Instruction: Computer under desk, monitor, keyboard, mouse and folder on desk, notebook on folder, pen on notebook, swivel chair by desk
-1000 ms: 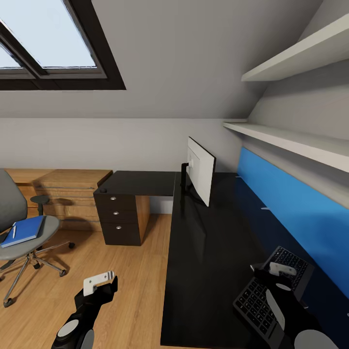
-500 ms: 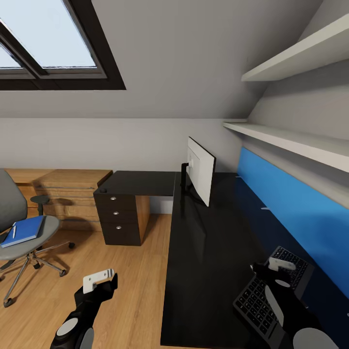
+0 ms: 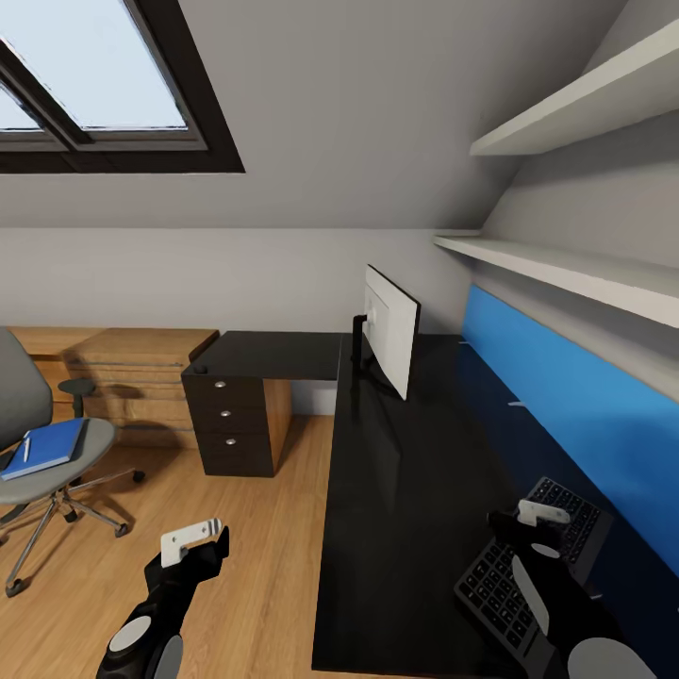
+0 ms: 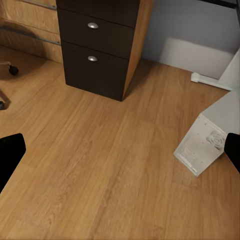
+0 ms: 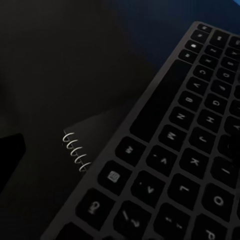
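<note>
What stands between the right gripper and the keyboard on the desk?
Nothing visible. The right gripper hangs just over the keyboard, which lies on the black desk. In the right wrist view, a spiral-bound notebook lies partly under the keyboard's edge, not above it.

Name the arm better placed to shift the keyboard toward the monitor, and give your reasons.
Right. The right gripper hangs directly over the keyboard on the desk. The left gripper is out over the wood floor, off the desk's edge, facing the computer.
</note>
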Controlling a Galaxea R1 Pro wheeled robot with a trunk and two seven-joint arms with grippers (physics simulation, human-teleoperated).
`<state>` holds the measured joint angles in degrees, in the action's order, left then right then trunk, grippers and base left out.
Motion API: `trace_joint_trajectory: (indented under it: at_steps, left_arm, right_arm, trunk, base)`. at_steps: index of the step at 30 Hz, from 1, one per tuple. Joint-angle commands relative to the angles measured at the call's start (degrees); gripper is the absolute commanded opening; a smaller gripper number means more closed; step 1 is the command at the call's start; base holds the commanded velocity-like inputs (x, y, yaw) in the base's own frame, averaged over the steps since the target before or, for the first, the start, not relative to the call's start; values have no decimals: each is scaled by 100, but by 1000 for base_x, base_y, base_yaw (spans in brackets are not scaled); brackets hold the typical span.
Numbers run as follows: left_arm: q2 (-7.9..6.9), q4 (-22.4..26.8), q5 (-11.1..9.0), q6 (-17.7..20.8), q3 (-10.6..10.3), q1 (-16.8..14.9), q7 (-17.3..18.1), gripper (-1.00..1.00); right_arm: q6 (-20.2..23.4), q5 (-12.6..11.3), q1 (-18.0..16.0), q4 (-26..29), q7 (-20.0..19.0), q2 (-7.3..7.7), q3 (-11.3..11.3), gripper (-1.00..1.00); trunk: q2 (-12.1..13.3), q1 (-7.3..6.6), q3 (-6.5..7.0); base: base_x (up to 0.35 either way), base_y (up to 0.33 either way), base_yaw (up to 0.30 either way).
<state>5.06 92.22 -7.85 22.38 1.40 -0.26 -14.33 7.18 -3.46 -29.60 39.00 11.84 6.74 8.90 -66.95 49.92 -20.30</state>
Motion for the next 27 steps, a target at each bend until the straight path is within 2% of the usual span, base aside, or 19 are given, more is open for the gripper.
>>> trace_joint_trajectory:
  at_steps: [1,8,27]
  left_arm:
    - [3,10,-60,22,1,-4,-31,100]
    - [3,13,-61,26,-9,-6,-34,100]
    - [11,6,-59,29,-34,-4,-34,100]
  right_arm:
    - [29,-35,-2,11,23,2,-38,100]
    - [29,-36,-2,11,28,3,-152,100]
    - [75,-29,-2,-5,61,8,-161,100]
  trunk:
    - [-46,23,-25]
    - [-327,177,-151]
    - [-1089,594,-492]
  base:
    - [0,0,0]
    - [0,0,0]
    - [0,0,0]
